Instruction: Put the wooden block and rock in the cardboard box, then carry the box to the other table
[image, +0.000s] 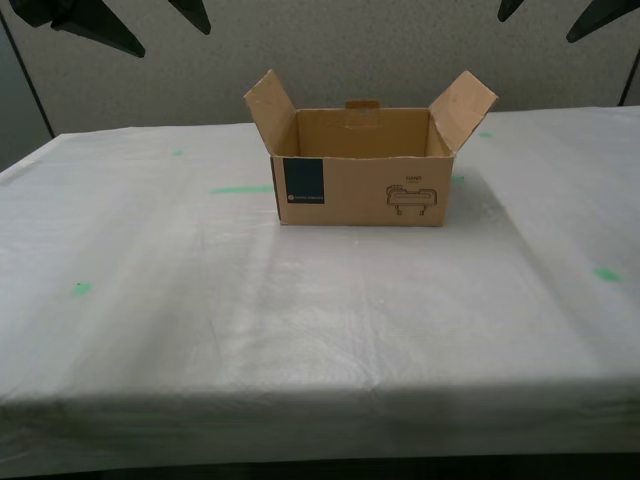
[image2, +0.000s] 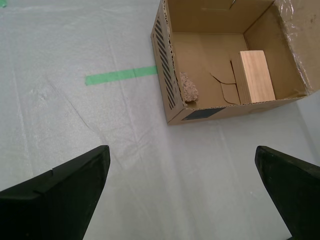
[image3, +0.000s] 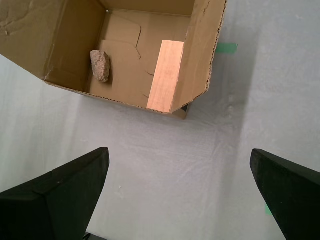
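White, slightly wrinkled sheeting covers the table (image: 300, 320), with green tape marks (image: 240, 189) scattered over it and a grey wall behind. Toward the far edge of the tabletop, about midway along it, stands the cardboard box (image: 362, 190), its 2 side flaps standing up and outward and its teal label facing the near edge. Bare sheeting lies open on all sides of it, widest between the box and the near edge.

Inside the box, the wooden block (image3: 165, 75) lies against 1 side wall, and the rock (image3: 100, 65) rests on the floor near the opposite wall, the 2 well apart.

My first gripper (image3: 180, 192) hangs above the bare sheeting just short of the box, jaws spread wide and holding nothing. My second gripper (image2: 182, 190) hangs likewise over the sheeting beside the box, jaws wide apart and empty. Dark fingertips show along the exterior view's top edge.
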